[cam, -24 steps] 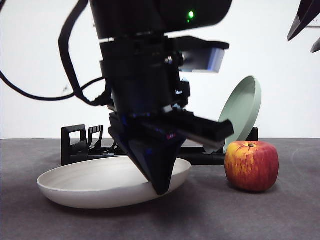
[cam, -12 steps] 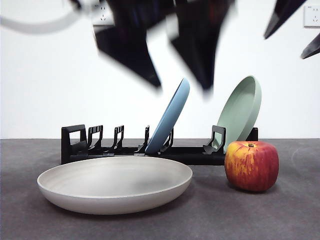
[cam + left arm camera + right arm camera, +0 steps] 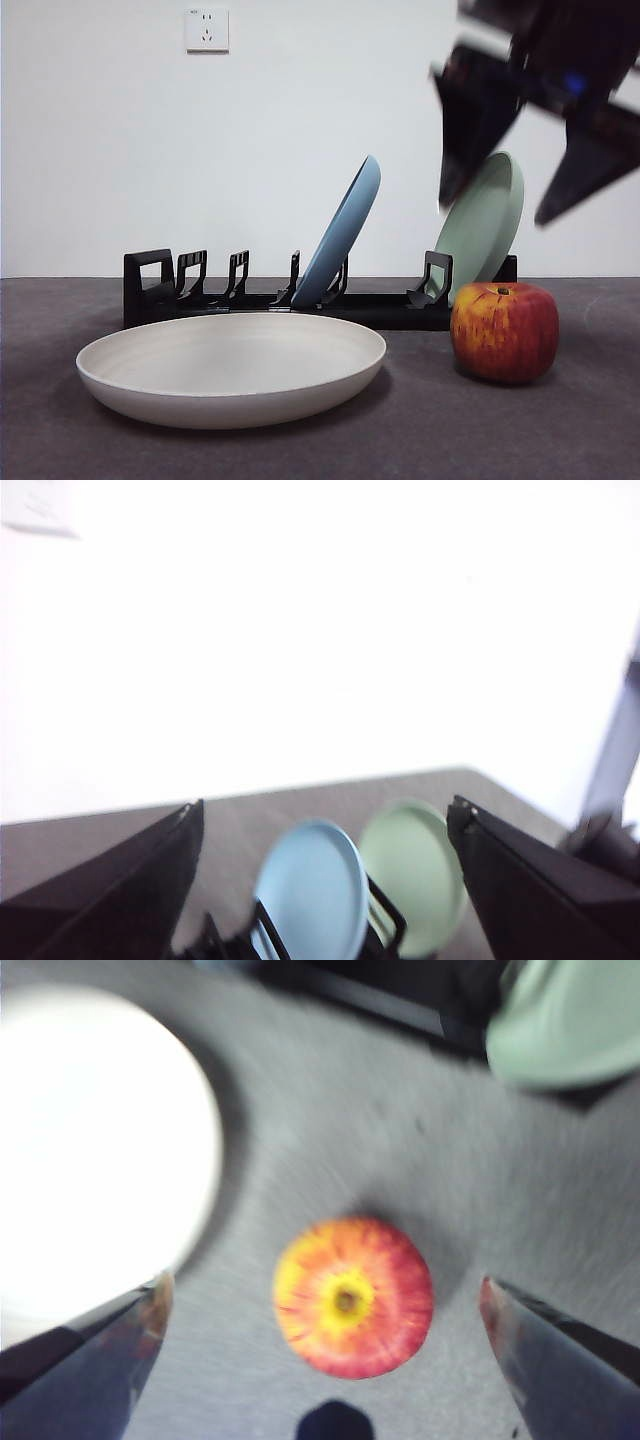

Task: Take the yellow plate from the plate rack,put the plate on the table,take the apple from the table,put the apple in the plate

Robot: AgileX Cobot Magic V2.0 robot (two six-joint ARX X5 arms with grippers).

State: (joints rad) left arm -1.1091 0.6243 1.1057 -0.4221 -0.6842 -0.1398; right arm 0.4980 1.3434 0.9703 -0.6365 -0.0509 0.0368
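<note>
1. The apple point(image 3: 504, 332) sits on the desk point(image 3: 600, 440), just beside the yellow plate point(image 3: 231, 368). It looks round, hard and smooth, so it may roll. Best to pinch its fat middle.
2. The right gripper point(image 3: 325, 1310) hangs above it, jaws wide apart.
3. The plate rack point(image 3: 160, 292) and green plate point(image 3: 487, 222) stand close behind.
4. The left gripper point(image 3: 325, 825) waits high up, jaws apart.
</note>
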